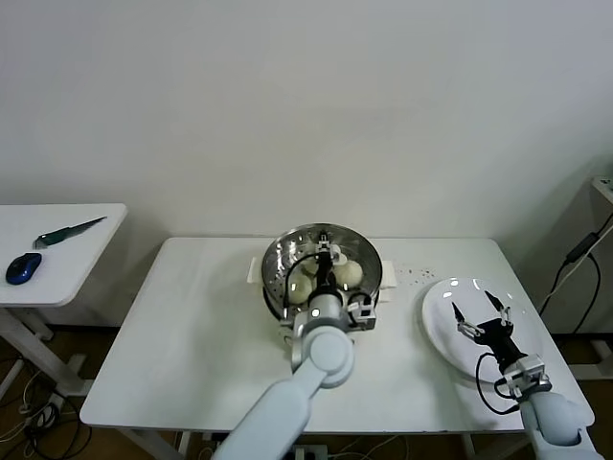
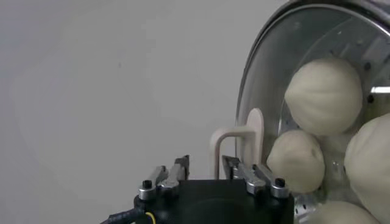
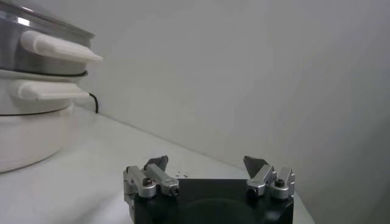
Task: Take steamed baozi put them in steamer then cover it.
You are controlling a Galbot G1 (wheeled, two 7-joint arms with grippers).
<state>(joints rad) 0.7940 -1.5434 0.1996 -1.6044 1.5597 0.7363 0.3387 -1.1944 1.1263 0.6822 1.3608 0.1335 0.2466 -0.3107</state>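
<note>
The steamer (image 1: 321, 271) stands at the middle back of the white table, with a round glass lid (image 2: 274, 73) lying on it. Through the glass, several cream-white baozi (image 2: 323, 94) show inside; two baozi (image 1: 348, 273) can be made out in the head view. My left gripper (image 1: 329, 255) hovers over the steamer. In the left wrist view, the left gripper (image 2: 205, 167) is open, its fingers apart on either side of the lid's cream loop handle (image 2: 234, 141), with a gap to it. My right gripper (image 1: 482, 311) waits open and empty over the white plate (image 1: 442, 321).
The right wrist view shows the steamer's side (image 3: 36, 79) with its cream handles and white base, and my right gripper (image 3: 206, 164) above bare table. A side table at the left holds a blue mouse (image 1: 23, 267) and a knife (image 1: 69, 231).
</note>
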